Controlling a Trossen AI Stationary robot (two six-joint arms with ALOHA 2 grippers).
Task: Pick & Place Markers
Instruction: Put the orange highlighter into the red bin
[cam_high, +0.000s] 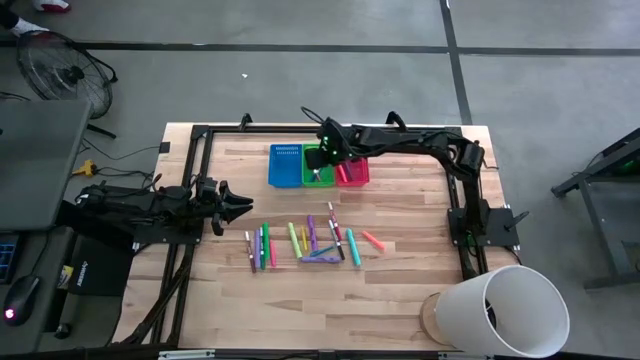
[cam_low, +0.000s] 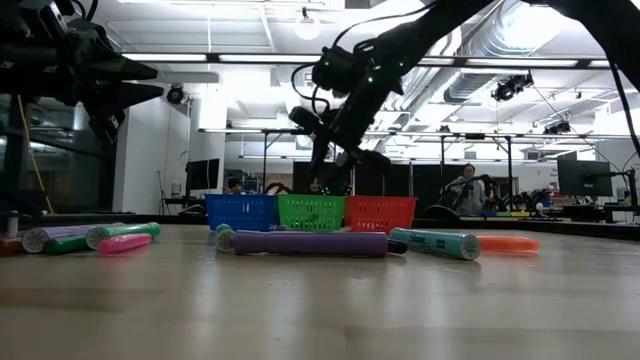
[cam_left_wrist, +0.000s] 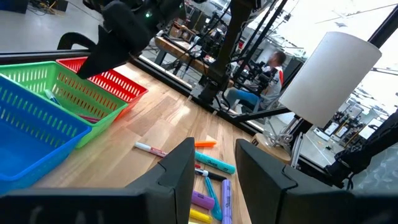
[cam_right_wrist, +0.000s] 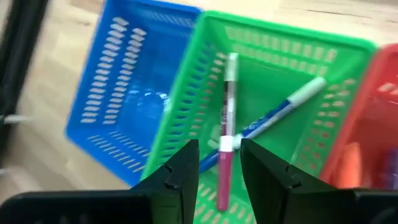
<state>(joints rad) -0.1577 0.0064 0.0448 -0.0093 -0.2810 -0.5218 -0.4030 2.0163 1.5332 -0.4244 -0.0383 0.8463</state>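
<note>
- Right claw (cam_right_wrist: 217, 163): fingers apart, above green basket (cam_right_wrist: 336, 50); pink marker (cam_right_wrist: 226, 155) between them, unclamped.
- Left claw (cam_left_wrist: 214, 163): apart, empty, waiting.
- Remaining markers (cam_high: 300, 243): on worktop (cam_high: 400, 290).
- Risk: marker may bounce out of the basket.

grey concrete floor (cam_high: 330, 80) around the wooden table (cam_high: 400, 290), floor fan (cam_high: 62, 72) nearby.

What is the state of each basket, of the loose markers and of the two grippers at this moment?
Blue mesh basket: upright, contents unclear.
Green mesh basket: upright, holds a pink-and-white marker crossing a blue-and-white marker.
Red mesh basket: upright, holds pink items.
Loose markers: lying flat on the wooden table.
Right gripper: open, above the green basket.
Left gripper: open, empty, at the table's left side.
</note>
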